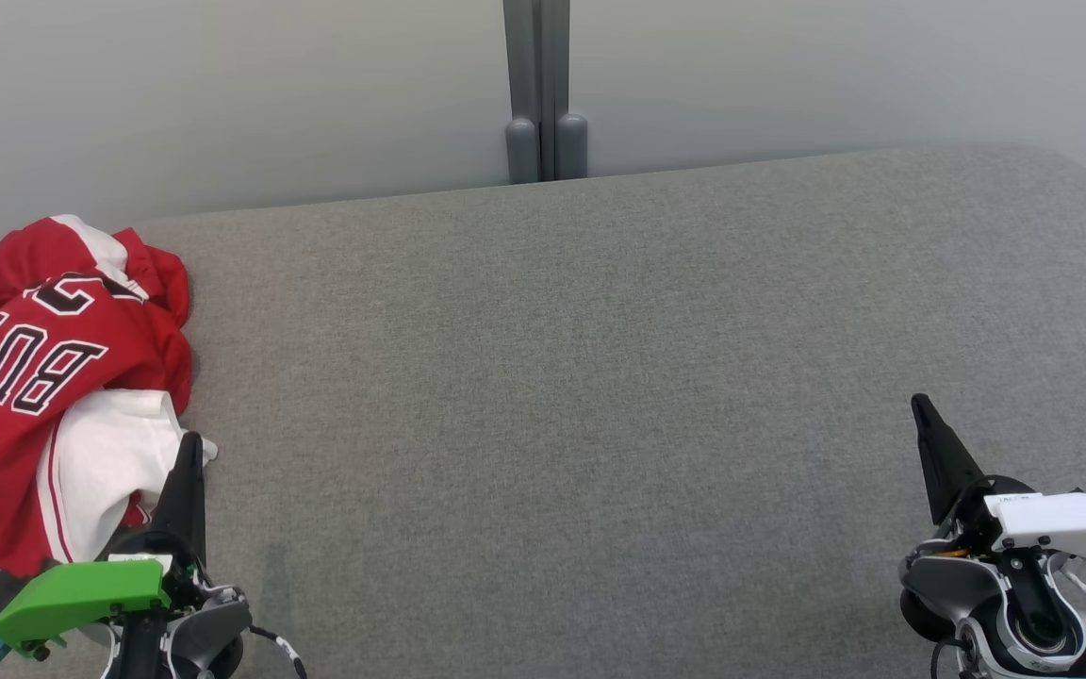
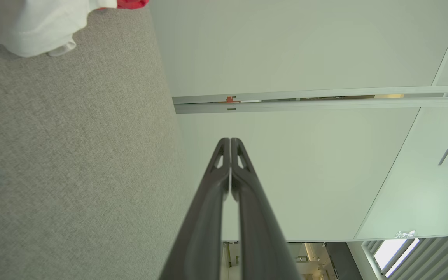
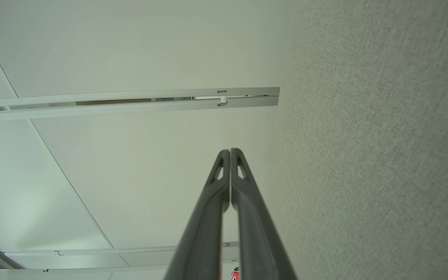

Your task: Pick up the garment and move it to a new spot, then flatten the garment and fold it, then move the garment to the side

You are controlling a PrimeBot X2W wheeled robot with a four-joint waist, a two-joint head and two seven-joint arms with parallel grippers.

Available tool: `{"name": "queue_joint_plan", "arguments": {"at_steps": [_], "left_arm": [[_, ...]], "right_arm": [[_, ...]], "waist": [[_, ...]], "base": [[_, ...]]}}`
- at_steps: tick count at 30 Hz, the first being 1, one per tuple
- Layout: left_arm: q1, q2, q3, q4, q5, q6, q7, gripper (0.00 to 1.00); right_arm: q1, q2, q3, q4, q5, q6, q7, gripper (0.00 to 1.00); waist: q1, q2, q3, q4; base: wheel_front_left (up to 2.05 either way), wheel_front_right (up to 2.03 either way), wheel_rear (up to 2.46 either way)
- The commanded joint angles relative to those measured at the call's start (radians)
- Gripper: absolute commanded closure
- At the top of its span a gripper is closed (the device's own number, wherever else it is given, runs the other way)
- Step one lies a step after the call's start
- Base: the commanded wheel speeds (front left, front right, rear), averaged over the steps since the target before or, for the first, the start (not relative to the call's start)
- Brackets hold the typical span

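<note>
Garment: red-and-white jersey (image 1: 62, 377), crumpled in a heap; its black lettering is partly folded away, perhaps "BUL".
Location: left edge of the grey padded surface (image 1: 600, 377).
Left gripper (image 1: 190, 443): low, fingers pressed together, empty, tip near the white cloth.
Right gripper (image 1: 922, 407): lower right, fingers together, empty, well apart from the jersey.

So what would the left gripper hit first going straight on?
Probably the pale wall panel: the shut left gripper aims past the garment, which lies to its left, though depth is unclear.

Black letters "BU" on red garment (image 1: 72, 377)
</note>
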Motion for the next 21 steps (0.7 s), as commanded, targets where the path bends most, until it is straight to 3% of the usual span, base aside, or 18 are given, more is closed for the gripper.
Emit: {"name": "queue_joint_plan", "arguments": {"at_steps": [1,21], "left_arm": [[-0.011,0.006,0.002,-0.001,-0.003,-0.006,0.002,1.00],[-0.011,0.006,0.002,-0.001,-0.003,-0.006,0.002,1.00]], "right_arm": [[0.008,-0.003,-0.001,-0.005,0.007,0.000,0.002,1.00],[0.008,-0.003,-0.001,-0.005,0.007,0.000,0.002,1.00]], "waist": [[0.0000,0.0000,0.000,0.000],[0.0000,0.0000,0.000,0.000]], "base": [[0.00,0.00,0.00],[0.00,0.00,0.00]]}}
